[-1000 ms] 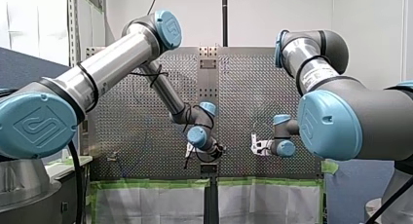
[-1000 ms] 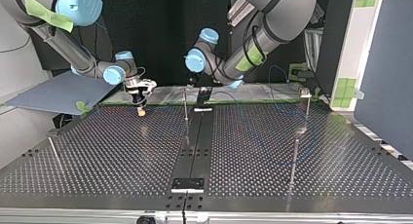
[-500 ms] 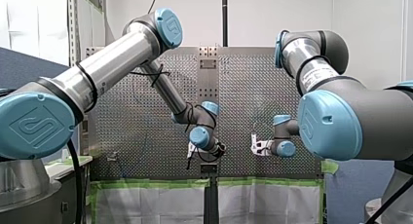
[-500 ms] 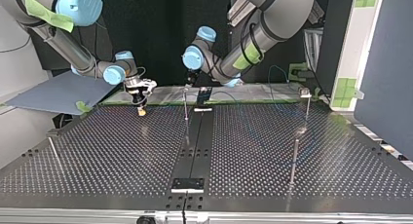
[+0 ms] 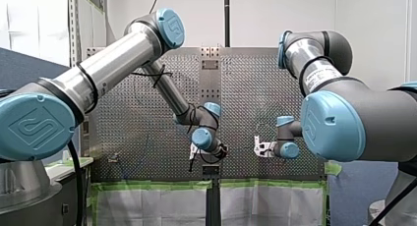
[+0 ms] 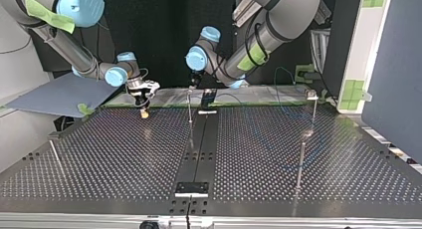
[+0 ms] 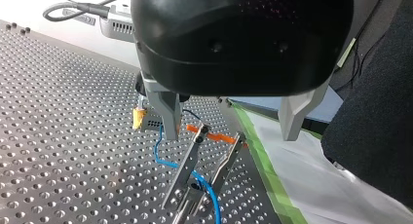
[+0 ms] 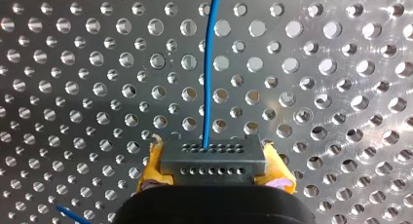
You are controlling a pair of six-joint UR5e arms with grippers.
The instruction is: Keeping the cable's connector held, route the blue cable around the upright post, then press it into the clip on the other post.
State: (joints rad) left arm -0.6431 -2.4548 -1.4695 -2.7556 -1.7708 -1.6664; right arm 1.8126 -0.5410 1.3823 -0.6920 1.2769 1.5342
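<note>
In the right wrist view my right gripper (image 8: 213, 177) is shut on the cable's grey connector (image 8: 212, 157), held between yellow pads. The blue cable (image 8: 209, 63) runs straight ahead from it over the perforated table. In the left wrist view my left gripper (image 7: 230, 136) is open, its metal fingers (image 7: 170, 114) wide apart above a slim upright post (image 7: 189, 165) with an orange clip (image 7: 214, 135) at its top. The blue cable (image 7: 171, 164) curves past that post's forked metal arms. In the top view my left gripper (image 6: 194, 82) hovers over the centre post (image 6: 189, 107), and my right gripper (image 6: 144, 105) is to its left.
More thin posts stand on the table: one at the top view's far right (image 6: 313, 107), one nearer the front right (image 6: 300, 164), one at the left (image 6: 54, 157). A dark centre strip (image 6: 199, 149) runs front to back. Green tape (image 7: 272, 180) edges the table.
My left arm's wrist has shifted slightly over the centre post, towards the top view's left. My right gripper has stayed put with the connector.
</note>
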